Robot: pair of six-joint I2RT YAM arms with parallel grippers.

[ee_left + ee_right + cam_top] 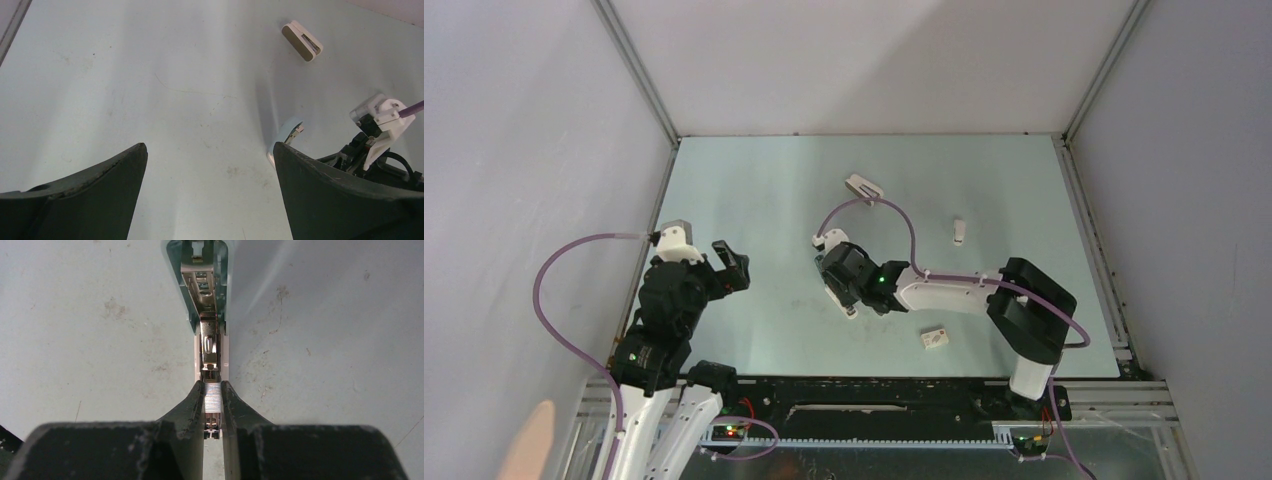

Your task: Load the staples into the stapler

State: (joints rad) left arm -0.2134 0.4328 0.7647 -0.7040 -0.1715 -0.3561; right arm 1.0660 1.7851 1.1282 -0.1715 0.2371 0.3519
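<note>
The right jaws were narrowed onto the staples, pinching the small ribbed block by its 2 long sides directly over the near end of the stapler. The stapler lay opened out on the table near the middle. In the top view it was partly hidden under the right wrist, with its white end and a bit of the green lid showing. The left jaws stood wide and held nothing, hovering well off to the left.

The step in hand appeared to be seating the strip in the magazine. To do it well, the block needed to stay square to the channel with its legs down, and to go down evenly, not one end first, so that neither leg row rode up on a channel wall. Whether the strip was already touching the metal could not be told. The jaws should part only once the strip sat flat in the track, since it would probably tip over if dropped early.

In the right wrist view the stapler's long axis ran straight away from the camera, in line with the gap between the jaws. Its pale green lid was swung open at the far end. The strip's long axis lay along that same line, with its ribs crossing the channel.
</note>
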